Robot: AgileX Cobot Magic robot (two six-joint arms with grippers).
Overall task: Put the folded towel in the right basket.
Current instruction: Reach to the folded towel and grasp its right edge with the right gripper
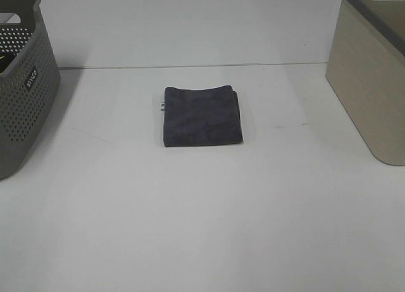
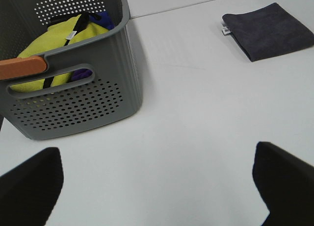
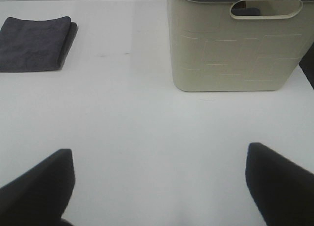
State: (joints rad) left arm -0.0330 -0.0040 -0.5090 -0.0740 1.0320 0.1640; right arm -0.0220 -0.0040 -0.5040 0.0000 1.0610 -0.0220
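A dark grey folded towel (image 1: 202, 115) lies flat on the white table at the middle. It also shows in the left wrist view (image 2: 269, 30) and the right wrist view (image 3: 35, 43). The beige right basket (image 1: 373, 76) stands at the right edge; it also shows in the right wrist view (image 3: 235, 44). Neither arm shows in the high view. My left gripper (image 2: 157, 187) is open and empty, well short of the towel. My right gripper (image 3: 157, 184) is open and empty, facing the table between towel and basket.
A grey perforated basket (image 1: 22, 89) stands at the left edge. In the left wrist view it (image 2: 73, 98) holds yellow and purple cloths (image 2: 59, 37). A seam (image 1: 190, 66) runs across the table behind the towel.
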